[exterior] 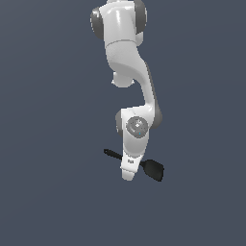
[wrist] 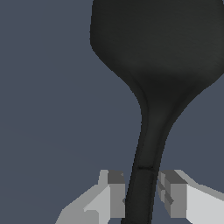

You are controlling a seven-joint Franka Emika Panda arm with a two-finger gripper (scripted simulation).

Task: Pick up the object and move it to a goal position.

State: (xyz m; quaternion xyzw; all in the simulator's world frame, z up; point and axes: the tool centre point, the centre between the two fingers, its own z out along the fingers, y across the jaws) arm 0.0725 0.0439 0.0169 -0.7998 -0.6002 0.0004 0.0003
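exterior view: grey-blue backdrop all round, white arm (exterior: 126, 53) coming down from the top middle
handle end: thin black tip of the spatula (exterior: 153, 168) sticks out toward the exterior view's left of the wrist
wrist: white last link with a grey round joint cap, covers the middle of the handle
gripper: (exterior: 129, 174) points down, fingertips hidden behind the white link in this view, can't tell the gap from here
blade: flat rounded black blade pokes out on the exterior view's right, sitting lower than the handle tip, so the tool is tilted
surface: no table edge or shadow visible, can't tell whether the spatula is lifted or lying down
wrist view gripper: (wrist: 142, 194) narrow gap, two grey pads with the black handle between them
left pad: (wrist: 115, 194) touching the handle
right pad: (wrist: 171, 192) just beside the handle, contact hard to confirm
wrist view spatula: (wrist: 157, 52) handle runs away from the pads and widens into the blade, which fills much of the frame
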